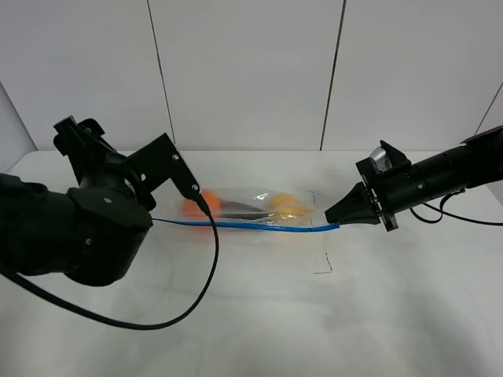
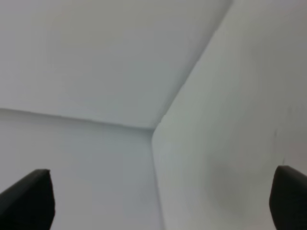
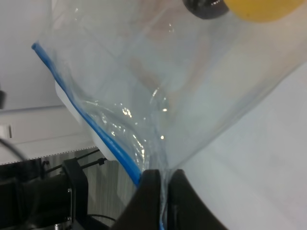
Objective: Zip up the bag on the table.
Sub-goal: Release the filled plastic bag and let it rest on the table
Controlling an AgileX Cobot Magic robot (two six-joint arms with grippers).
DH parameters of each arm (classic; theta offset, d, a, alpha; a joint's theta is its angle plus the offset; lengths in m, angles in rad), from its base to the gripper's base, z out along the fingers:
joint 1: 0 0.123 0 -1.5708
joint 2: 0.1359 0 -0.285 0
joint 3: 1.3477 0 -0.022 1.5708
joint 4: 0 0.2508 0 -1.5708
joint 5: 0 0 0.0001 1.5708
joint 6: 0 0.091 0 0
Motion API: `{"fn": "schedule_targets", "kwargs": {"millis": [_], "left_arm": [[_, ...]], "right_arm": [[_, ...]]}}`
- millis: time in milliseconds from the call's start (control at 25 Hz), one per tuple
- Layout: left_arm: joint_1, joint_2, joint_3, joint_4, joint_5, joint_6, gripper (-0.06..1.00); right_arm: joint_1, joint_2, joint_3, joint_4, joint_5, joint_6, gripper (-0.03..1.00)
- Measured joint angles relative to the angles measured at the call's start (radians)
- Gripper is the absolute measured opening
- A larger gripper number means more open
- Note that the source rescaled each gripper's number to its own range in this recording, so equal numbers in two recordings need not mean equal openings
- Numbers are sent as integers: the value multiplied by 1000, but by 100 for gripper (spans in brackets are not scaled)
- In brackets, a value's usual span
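The white table [image 1: 377,314] carries the bag [image 1: 259,206] near its middle, lying lengthwise from 9 to 3 o'clock in the high view.

It is clear, crinkly film, so I judge it light, limp and slippery. It would fold or slide rather than resist a push, and the load inside could roll and shift it.

The contents show through the plastic:
- an orange [image 1: 191,207] at the 9 o'clock end
- a dark eggplant [image 1: 242,209] in the middle
- a yellow pear [image 1: 288,206] toward 3 o'clock

The blue zipper strip [image 1: 251,225] runs along the bag's 6 o'clock edge. It is the stiffest part and, in my judgement, the place to take hold: one end pinned, then a pinch run along it. I cannot tell whether any of the strip is already sealed.

The right gripper [image 1: 338,222] sits at the strip's 3 o'clock end. Its wrist view shows the fingertips [image 3: 149,184] pressed together on the bag's corner film right beside the strip.

The left arm [image 1: 86,228] bulks at the bag's 9 o'clock end. The left gripper [image 2: 159,195] is aimed at the bare wall, its fingers spread wide with nothing between them, apart from the bag.
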Motion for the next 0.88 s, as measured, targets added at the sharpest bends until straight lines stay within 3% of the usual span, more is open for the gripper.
{"fn": "schedule_targets", "kwargs": {"millis": [160,360,640,880], "left_arm": [[14,-31,-95,-121,-45,116,100],[137,-74,-256,-460,-152,350,100],[435,-154,-437,-825,-148,642,100],[712,-184,-499,-1289,-28,1039,100]], "right_arm": [[0,0,0,0,0,-1,0],[0,0,0,-7,0,-3,0],[0,0,0,-10,0,-4,0],[0,0,0,-10,-1,-10,0]]}}
